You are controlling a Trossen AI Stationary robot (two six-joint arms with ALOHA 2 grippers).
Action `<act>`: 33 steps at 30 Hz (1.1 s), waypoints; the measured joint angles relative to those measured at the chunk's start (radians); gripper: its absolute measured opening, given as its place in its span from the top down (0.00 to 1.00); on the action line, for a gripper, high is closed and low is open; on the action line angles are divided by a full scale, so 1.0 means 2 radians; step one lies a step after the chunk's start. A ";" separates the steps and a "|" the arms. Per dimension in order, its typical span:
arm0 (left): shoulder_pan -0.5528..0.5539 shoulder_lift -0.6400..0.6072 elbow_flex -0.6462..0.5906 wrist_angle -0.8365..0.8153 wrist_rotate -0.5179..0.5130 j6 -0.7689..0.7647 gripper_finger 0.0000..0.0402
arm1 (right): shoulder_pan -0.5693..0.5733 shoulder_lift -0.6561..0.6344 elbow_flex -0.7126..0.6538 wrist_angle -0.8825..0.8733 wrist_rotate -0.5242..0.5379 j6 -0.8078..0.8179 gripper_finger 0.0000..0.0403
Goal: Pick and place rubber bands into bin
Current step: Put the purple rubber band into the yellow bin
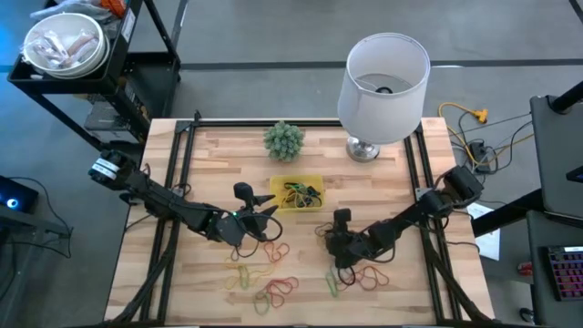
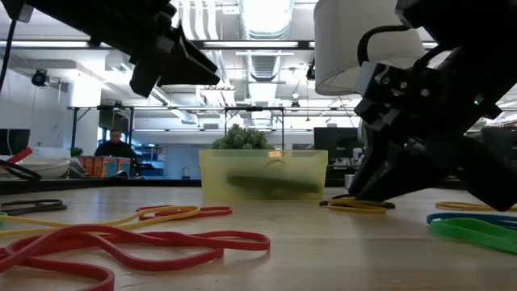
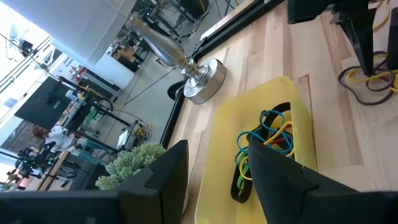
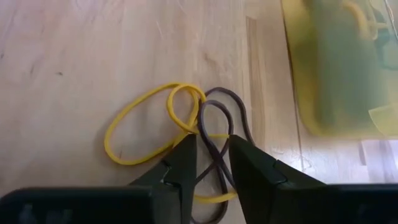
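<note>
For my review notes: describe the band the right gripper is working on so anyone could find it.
Start at the yellow bin in the middle of the table, then drop to the right gripper just in front of it. Between its parted fingers lies a brown rubber band, twisted into a figure eight. It overlaps a yellow rubber band, its only close neighbour.

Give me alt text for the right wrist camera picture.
The right gripper sits low over the wooden table, its fingers slightly apart around a brown rubber band tangled with a yellow rubber band. The yellow bin lies just beyond.
</note>
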 joint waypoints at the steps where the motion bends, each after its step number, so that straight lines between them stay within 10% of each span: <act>1: 0.000 0.000 0.000 0.000 0.000 0.000 0.62 | 0.000 -0.001 0.000 0.000 0.000 -0.002 0.80; 21: 0.000 0.000 -0.006 0.001 0.000 0.001 0.62 | 0.030 -0.066 -0.001 -0.009 0.006 -0.024 0.98; 33: 0.000 0.000 -0.006 0.001 0.000 0.001 0.62 | 0.089 -0.146 -0.001 0.004 0.148 -0.089 0.98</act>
